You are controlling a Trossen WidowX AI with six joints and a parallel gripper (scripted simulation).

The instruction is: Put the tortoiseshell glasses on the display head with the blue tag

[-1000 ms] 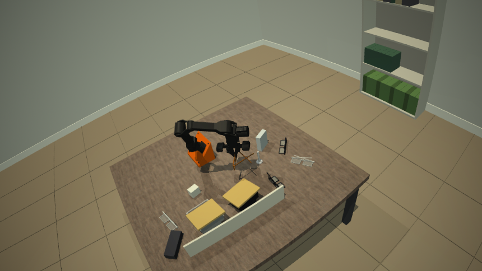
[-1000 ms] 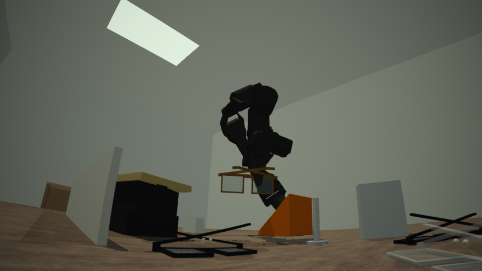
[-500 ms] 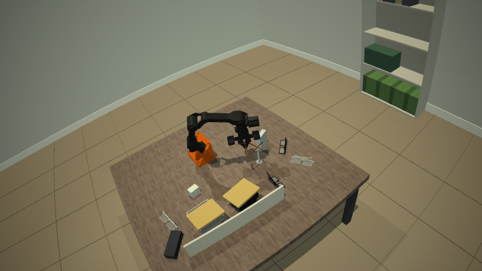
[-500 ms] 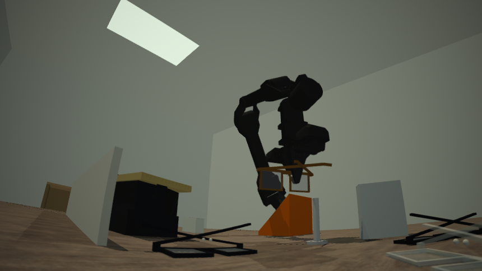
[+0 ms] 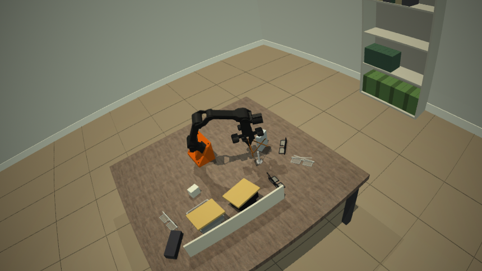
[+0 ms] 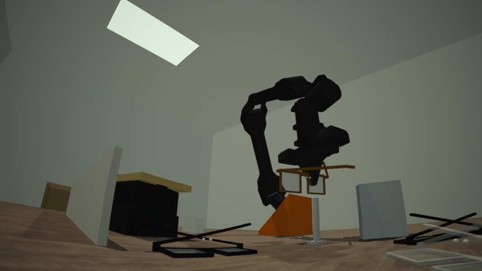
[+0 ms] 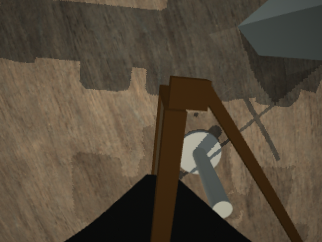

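Note:
The tortoiseshell glasses (image 5: 260, 144) (image 6: 333, 167) (image 7: 190, 92) hang in the air, lenses upright below the top edge and temples out. My gripper (image 5: 250, 143) (image 6: 313, 183) is shut on them; in the wrist view its black fingers are partly behind a brown bar. A thin grey post (image 5: 258, 157) (image 6: 315, 219) (image 7: 212, 180) on a round foot stands close by; in the exterior view its top shows just under the lenses, with no clear contact. No blue tag shows in any view, and I cannot make out either display head for sure.
A pale upright block (image 6: 383, 210) (image 7: 290, 35) stands near the post. Other glasses (image 5: 302, 160) (image 5: 282, 146) (image 5: 276, 180) lie beyond it. Yellow boards (image 5: 241, 192) (image 5: 205, 214) top two blocks beside a long pale wall (image 5: 236, 222). A white cube (image 5: 194, 190) stands nearer the base.

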